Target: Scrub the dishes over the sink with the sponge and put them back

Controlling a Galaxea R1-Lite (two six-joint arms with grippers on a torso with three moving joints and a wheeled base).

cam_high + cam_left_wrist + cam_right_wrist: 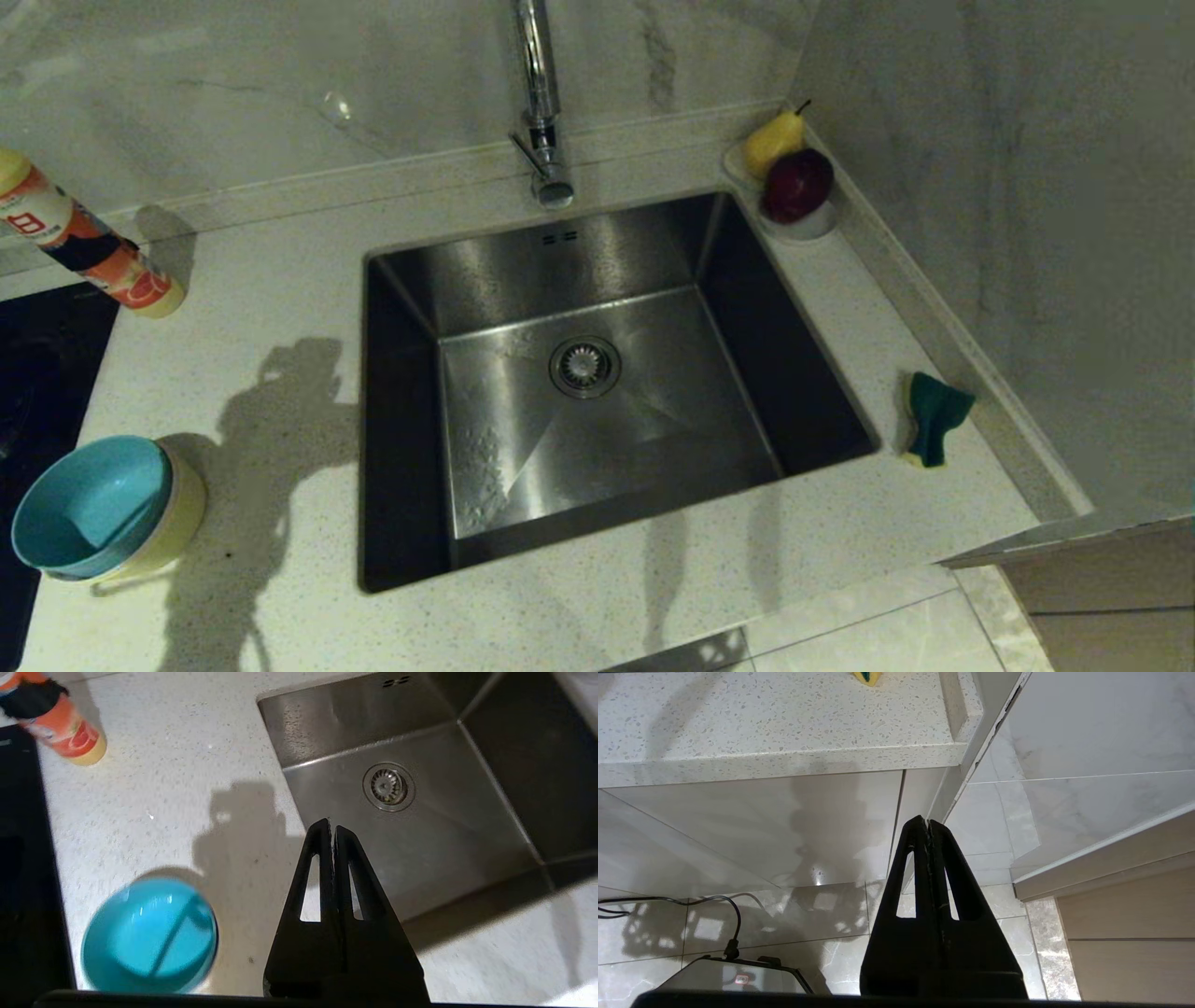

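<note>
Apparently finished: bowls stacked at counter's left edge, sponge at right edge, both grippers pressed together, empty.

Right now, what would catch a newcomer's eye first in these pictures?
The big steel sink fills the middle of the pale counter, empty, with a chrome tap behind it. On the left counter a light blue bowl sits nested in a yellow bowl; a green-faced sponge lies to the sink's right.

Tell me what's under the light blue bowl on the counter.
The light blue bowl sits nested in a yellow bowl. Anything beneath the yellow one, such as a pink bowl, is covered.
</note>
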